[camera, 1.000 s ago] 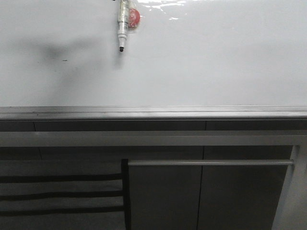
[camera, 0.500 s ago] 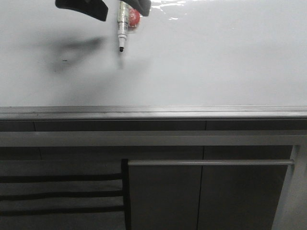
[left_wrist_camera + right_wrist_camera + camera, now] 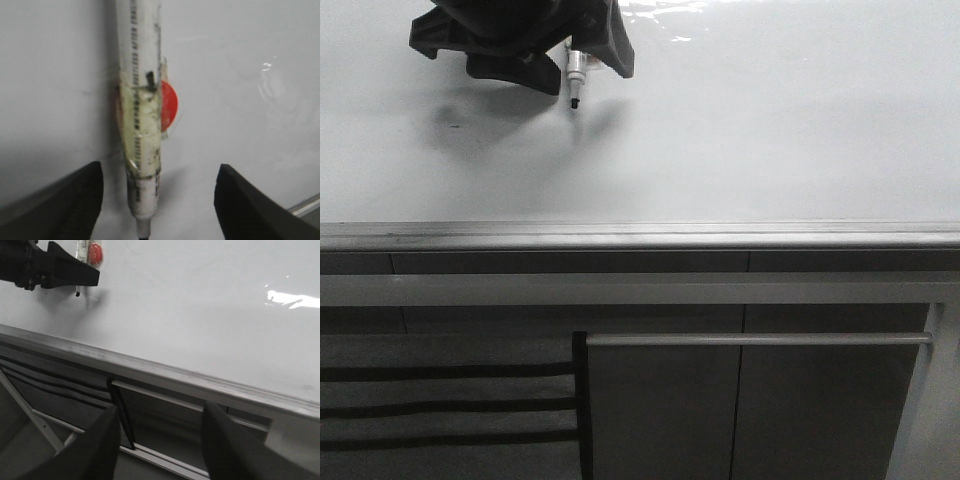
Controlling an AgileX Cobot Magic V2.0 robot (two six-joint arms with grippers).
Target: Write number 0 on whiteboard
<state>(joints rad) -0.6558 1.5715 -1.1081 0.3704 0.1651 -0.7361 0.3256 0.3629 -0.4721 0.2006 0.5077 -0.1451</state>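
Note:
The whiteboard (image 3: 770,130) lies flat and glossy, with a grey metal edge strip (image 3: 640,235) along its near side. A white marker (image 3: 576,70) rests on it with its black tip towards me. In the left wrist view the marker (image 3: 142,125) has yellowed tape on it and a red round piece (image 3: 169,105) behind it. My left gripper (image 3: 587,72) is open, one finger on each side of the marker, neither touching it. My right gripper (image 3: 160,410) is open and empty, below the board's edge. The number 0 is out of view.
A tiny dark speck (image 3: 453,126) marks the board left of the marker. Below the edge strip are grey cabinet panels, a horizontal metal rail (image 3: 760,339) and dark slats (image 3: 440,405). The right wrist view shows the left gripper (image 3: 50,270) far off.
The left gripper has come in from the far edge of the front view. It now straddles the marker and hides the red piece. The marker has not moved.

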